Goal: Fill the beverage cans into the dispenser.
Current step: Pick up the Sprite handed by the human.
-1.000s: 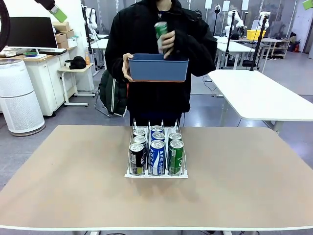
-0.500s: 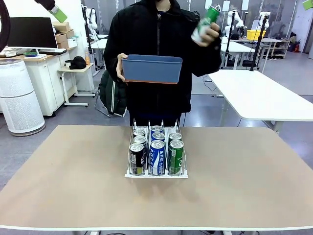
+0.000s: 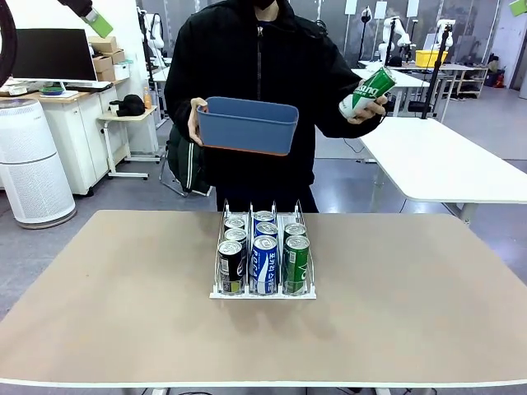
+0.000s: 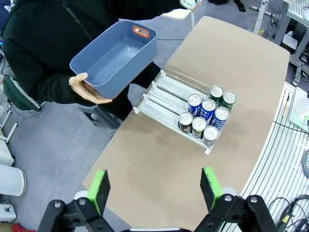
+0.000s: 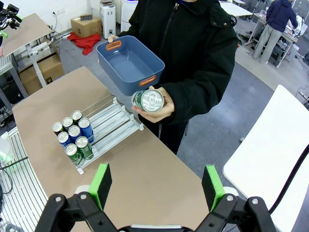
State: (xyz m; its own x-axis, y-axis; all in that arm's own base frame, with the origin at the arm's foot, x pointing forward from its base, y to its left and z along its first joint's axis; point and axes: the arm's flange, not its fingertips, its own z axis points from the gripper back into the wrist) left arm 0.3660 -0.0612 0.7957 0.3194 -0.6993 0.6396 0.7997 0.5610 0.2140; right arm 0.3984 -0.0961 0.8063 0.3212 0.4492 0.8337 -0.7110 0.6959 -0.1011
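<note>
Several beverage cans stand at the near end of the white dispenser in the middle of the table: black in the left lane, blue-and-white in the middle, green on the right. A person behind the table holds one more green can out to the side, tilted. From high above, my left gripper stands open with the dispenser and its cans beyond it. My right gripper is also open and empty, high over the table, with the held can and the dispenser beyond it.
The person's other hand carries an empty blue bin at chest height behind the table's far edge. The tabletop is bare around the dispenser. One green pad of my left gripper shows at the top left of the front view.
The person lifted the green can out of the blue bin, swung it up and to the right, then lowered it beside them. The bin shifted slightly left. Neither arm moved.
</note>
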